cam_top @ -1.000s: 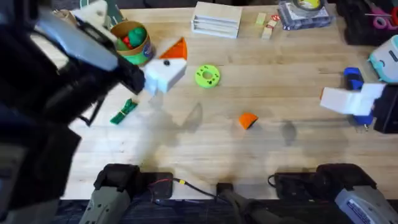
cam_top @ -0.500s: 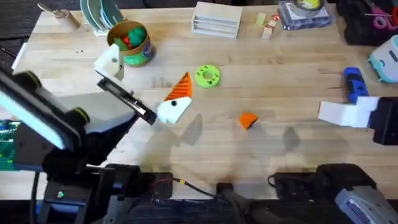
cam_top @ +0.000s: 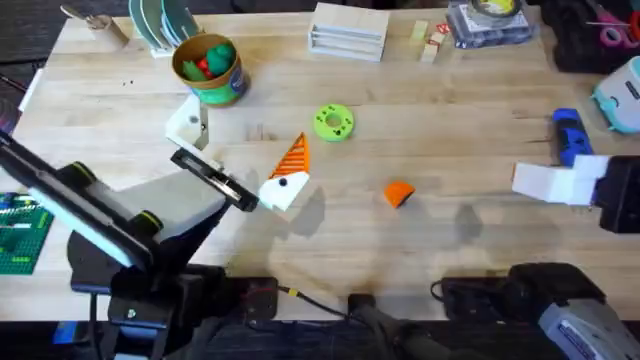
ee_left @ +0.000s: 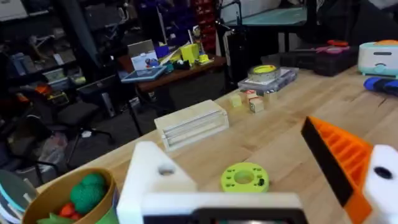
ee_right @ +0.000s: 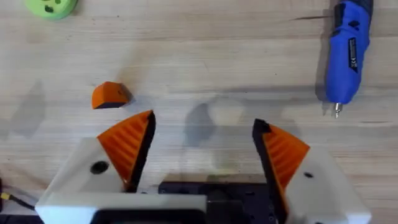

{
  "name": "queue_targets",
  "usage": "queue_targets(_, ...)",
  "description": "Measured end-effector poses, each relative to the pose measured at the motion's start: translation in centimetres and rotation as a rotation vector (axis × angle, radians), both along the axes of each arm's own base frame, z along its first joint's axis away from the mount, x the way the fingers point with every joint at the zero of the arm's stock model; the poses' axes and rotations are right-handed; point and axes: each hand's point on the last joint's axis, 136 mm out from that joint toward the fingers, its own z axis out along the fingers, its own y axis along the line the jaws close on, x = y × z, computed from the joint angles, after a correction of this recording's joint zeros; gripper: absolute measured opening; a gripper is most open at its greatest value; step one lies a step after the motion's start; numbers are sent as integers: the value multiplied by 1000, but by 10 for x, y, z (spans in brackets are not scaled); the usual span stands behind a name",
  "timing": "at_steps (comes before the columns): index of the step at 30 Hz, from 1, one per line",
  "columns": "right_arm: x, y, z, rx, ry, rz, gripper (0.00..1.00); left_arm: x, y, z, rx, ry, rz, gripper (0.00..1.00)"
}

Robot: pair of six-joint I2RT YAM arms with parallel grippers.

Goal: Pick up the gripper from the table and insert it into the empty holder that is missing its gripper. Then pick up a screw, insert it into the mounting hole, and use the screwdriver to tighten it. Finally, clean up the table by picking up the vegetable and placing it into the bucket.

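Since a second ago the left arm's jaws (cam_top: 240, 160) have swung down to centre-left, gaping wide, the holder (cam_top: 187, 122) bare. Loose, the gripper (cam_top: 399, 193) pad lies centre-right on the bench (cam_top: 450, 130). The right arm's jaws (ee_right: 202, 146) hang open just beside it; a skewed pinch could flick the wedge away.

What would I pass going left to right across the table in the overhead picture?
Bucket → left gripper → lime-green disc → small orange gripper pad → blue screwdriver.
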Motion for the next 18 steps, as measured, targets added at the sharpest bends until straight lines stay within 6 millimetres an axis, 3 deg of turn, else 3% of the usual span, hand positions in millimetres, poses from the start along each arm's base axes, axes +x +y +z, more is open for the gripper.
queue_targets(9,0,0,0,0,0,0,992,7,-1,-40,-2,120,-1,991)
queue_targets(15,0,0,0,0,0,0,991,7,-1,-60,2,212,-1,991)
queue_targets(18,0,0,0,0,0,0,991,7,-1,-61,2,215,-1,991)
